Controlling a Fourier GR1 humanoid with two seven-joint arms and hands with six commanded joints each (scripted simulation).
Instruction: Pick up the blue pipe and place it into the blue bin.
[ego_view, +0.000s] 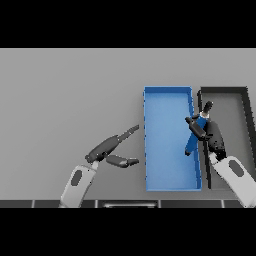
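Sitting in the right hand (209, 131), the short blue pipe (193, 142) is at the right of the frame, a little below its middle. It is tilted, with its lower end to the lower left and its upper end sticking out above the dark hand. The visible part of the pipe lies over the right inner side of the blue rectangular bin (170, 91), just beside the bin's right wall. I cannot tell if its lower end touches the bin floor or is a little above it.

The fingers (196, 126) of the right hand are curled and clamped on the pipe, and the pipe's dark end points up toward the upper right. The white and grey right arm comes in from the lower right corner and crosses the wall between the two containers.

The blue bin is long and shallow, and it stands upright in the frame, right of the centre. Touching its right side, or very near to it, is a dark grey rectangular bin (245, 107) of similar shape, at the right edge of the frame.

The left hand (112, 150) is in the lower middle, above the grey worktop (65, 95), near the left wall of the blue bin. Its fingers are straight and apart from the thumb, holding nothing.
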